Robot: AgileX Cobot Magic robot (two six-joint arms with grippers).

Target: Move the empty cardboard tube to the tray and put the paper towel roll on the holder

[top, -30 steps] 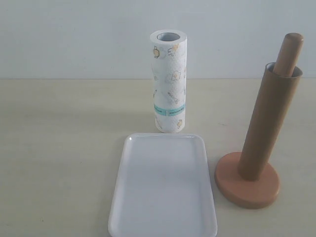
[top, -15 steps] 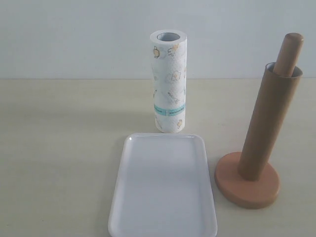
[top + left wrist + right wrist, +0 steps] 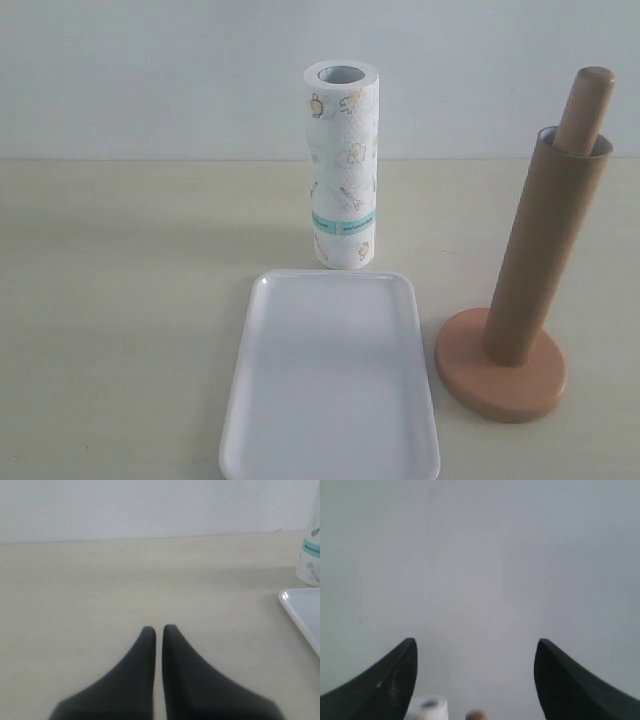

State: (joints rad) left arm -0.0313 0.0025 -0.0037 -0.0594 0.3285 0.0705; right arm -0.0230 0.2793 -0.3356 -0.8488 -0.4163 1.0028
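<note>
Holder post mostly inside cardboard tube

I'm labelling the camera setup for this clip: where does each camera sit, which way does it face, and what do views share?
Exterior: somewhat above the table, looking across at the tray, paper towel roll and holder; no robot parts show.
Left wrist: low over the table, facing the wall; left gripper, jaws shut.
Right wrist: raised, facing the wall; right gripper, jaws open.
Shared: all three catch the paper towel roll.
</note>
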